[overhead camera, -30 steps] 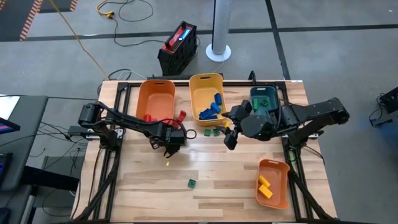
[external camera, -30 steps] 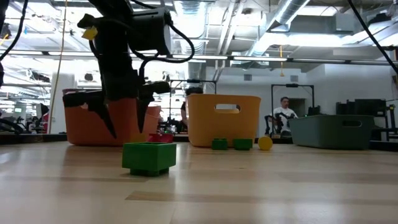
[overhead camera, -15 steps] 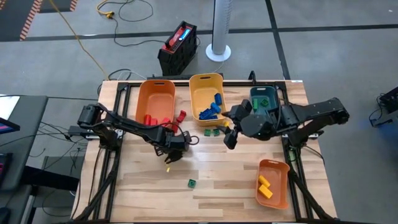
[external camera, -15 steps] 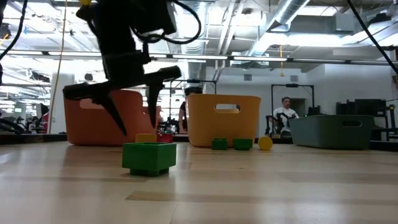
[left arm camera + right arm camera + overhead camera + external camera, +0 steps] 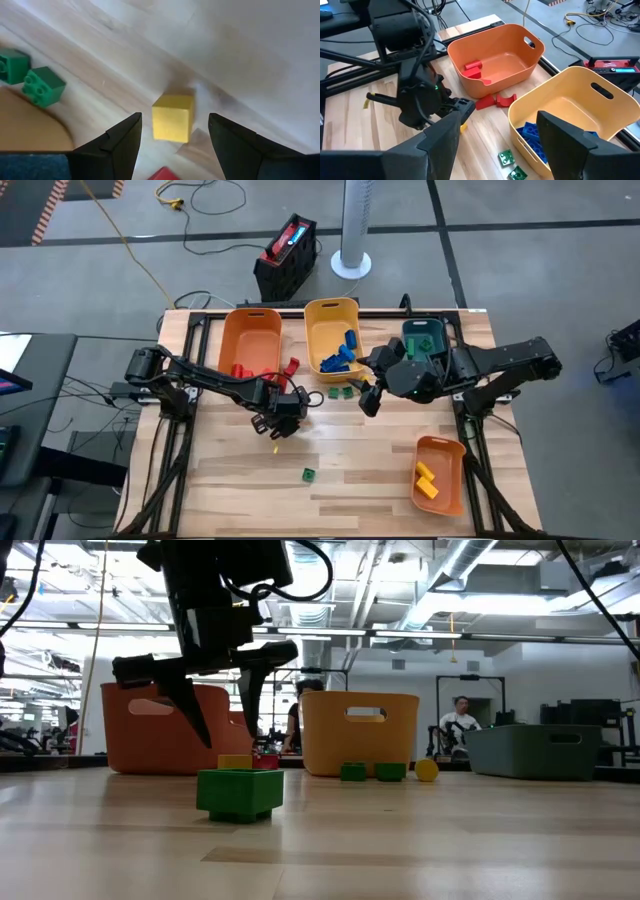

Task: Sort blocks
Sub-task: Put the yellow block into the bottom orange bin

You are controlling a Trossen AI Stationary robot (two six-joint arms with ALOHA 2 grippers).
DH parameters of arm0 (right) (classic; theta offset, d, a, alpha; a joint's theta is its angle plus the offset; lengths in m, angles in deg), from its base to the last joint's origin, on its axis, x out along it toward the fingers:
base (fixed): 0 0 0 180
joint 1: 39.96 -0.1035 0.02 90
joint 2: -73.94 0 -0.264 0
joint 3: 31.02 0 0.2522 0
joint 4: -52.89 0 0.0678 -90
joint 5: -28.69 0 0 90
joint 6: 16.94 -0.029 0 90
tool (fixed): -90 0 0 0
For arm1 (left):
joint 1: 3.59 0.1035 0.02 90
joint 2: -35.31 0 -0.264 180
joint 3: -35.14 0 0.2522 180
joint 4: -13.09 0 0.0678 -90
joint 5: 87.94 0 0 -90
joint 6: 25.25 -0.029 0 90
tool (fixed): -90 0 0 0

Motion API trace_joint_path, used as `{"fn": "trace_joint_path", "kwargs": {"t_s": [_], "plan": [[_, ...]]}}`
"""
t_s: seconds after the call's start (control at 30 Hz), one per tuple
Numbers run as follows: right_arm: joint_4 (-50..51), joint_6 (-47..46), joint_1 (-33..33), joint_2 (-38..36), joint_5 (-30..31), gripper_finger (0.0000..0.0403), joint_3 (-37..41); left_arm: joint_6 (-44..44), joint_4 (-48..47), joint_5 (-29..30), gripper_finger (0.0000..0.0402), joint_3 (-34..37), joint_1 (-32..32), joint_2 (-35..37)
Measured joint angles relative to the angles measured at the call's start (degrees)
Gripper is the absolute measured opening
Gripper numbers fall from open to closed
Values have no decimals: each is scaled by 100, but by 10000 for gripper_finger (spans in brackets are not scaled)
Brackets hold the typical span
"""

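Note:
My left gripper [image 5: 279, 428] hovers open over the middle of the table, its fingers [image 5: 225, 720] clear of the wood. A yellow block [image 5: 172, 118] lies flat on the table below it, showing between the two fingers and apart from both. A green block [image 5: 309, 474] sits nearer the front edge. Two green blocks [image 5: 341, 392] and two red blocks [image 5: 291, 366] lie in front of the bins. My right gripper [image 5: 369, 398] waits open, held high near the yellow bin [image 5: 333, 315].
Along the far edge stand an orange bin [image 5: 250, 330] with red blocks [image 5: 472, 66], the yellow bin with blue blocks [image 5: 340, 358], and a teal bin [image 5: 425, 335] holding green. Another orange bin [image 5: 440, 473] with yellow blocks sits at the near right. Bare wood lies front left.
My left gripper has shifted a little toward the table's right edge and risen slightly, rolling about its wrist; its fingers have stayed open. The yellow block now shows under it in the low view.

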Motion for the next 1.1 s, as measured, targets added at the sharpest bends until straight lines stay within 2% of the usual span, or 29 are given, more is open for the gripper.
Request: {"fn": "trace_joint_path", "kwargs": {"t_s": [0.17, 0.43, 0.57, 0.7, 0.8, 0.9, 1.07, 1.1], "plan": [[-2, -6, -1, 0, -1, 274, 0, 297, 4, -352, 223, 0, 187, 0], [-39, -9, -1, 0, -2, 274, 0, 162, 63, -625, 223, 48, 422, -55], [-37, -9, 0, 0, -2, 274, 0, 147, 43, -609, 223, 55, 456, -318], [-28, -49, -7, 0, -4, 274, 0, 257, 304, -198, 223, 55, 441, -484], [-16, -55, -7, 0, -7, 274, 0, 378, 364, -180, 219, 37, 442, -464], [-11, -55, -7, 0, -7, 274, 0, 378, 265, -201, 196, 37, 449, -476], [-13, -28, -7, 0, -7, 274, 0, 650, 163, -503, 119, 30, 440, -459], [-12, -26, -5, 0, -7, 274, 0, 700, 140, -545, 118, 28, 426, -459]]}}
